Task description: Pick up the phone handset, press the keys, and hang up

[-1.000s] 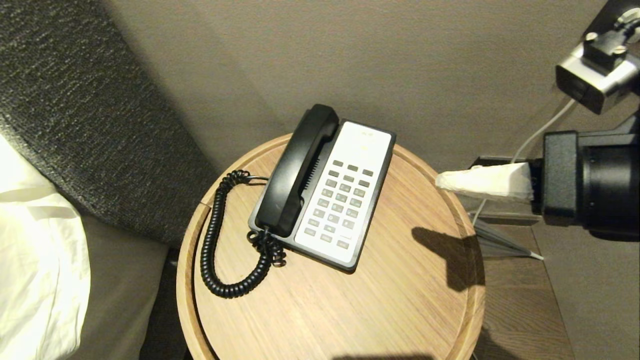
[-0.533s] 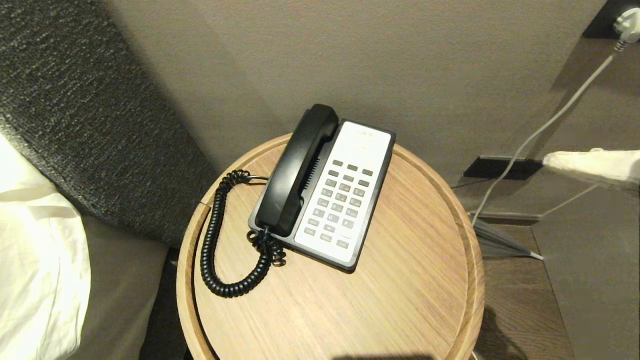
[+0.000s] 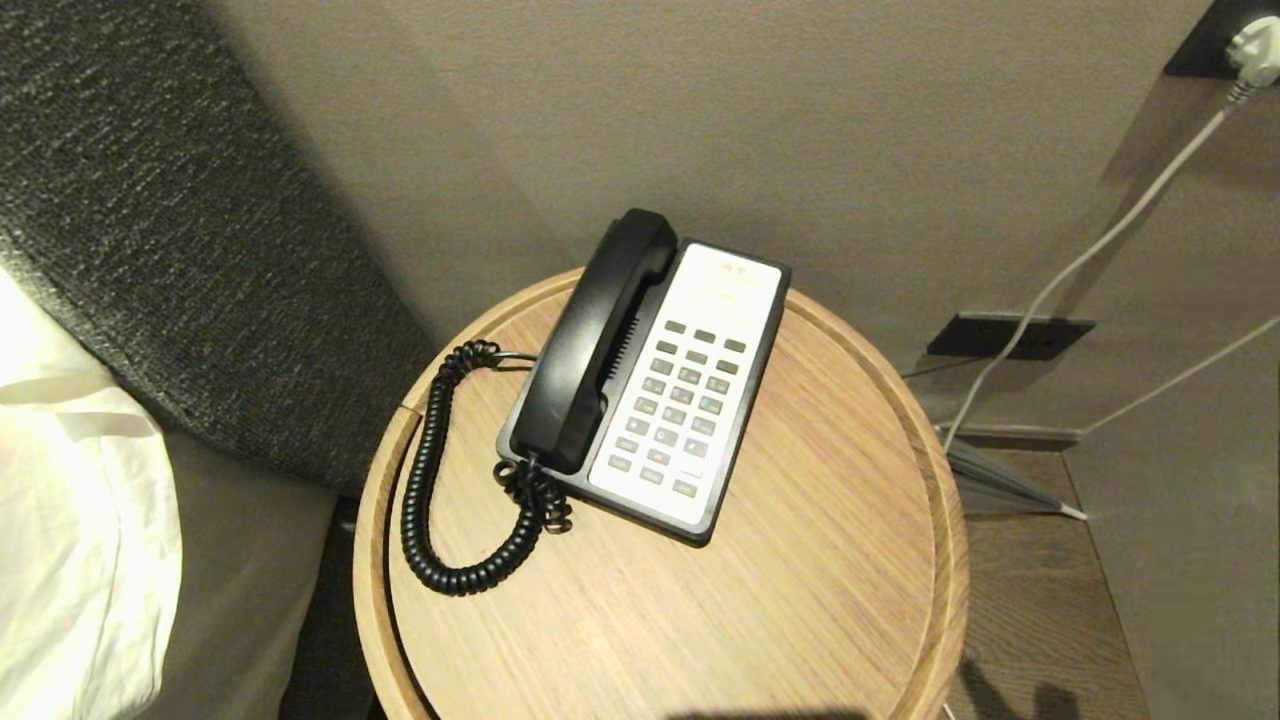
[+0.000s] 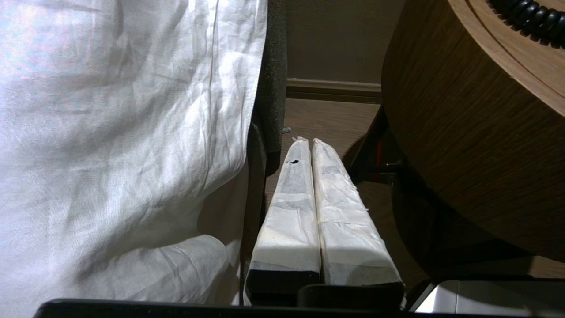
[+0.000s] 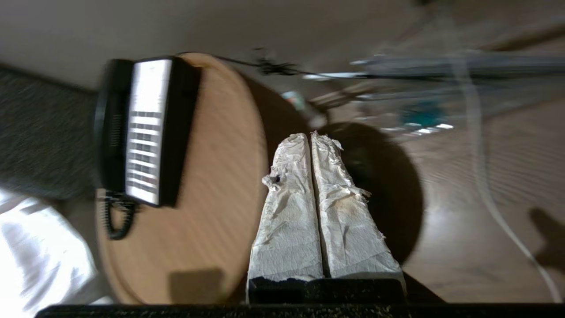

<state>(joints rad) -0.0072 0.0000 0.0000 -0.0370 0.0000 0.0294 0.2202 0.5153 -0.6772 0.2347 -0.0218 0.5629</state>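
The glossy black phone handset (image 3: 593,345) rests in its cradle on the left side of the phone base, on a round wooden side table (image 3: 800,600). Its coiled cord (image 3: 432,500) loops to the left over the tabletop. Grey keys (image 3: 680,405) sit in rows on the cream faceplate. Neither arm shows in the head view. My left gripper (image 4: 307,142) is shut and empty, low between the bed sheet and the table's side. My right gripper (image 5: 308,134) is shut and empty, off the table's right edge above the floor, with the handset (image 5: 108,128) and keys (image 5: 143,150) far from it.
A bed with white sheet (image 3: 70,520) and a dark padded headboard (image 3: 150,200) stand left of the table. A wall runs behind. To the right are a plug with white cable (image 3: 1090,245), a floor socket (image 3: 1005,337) and wooden floor (image 3: 1040,620).
My right arm has drawn back to the right and left the head view; its shadow on the table has gone. The phone has not moved.
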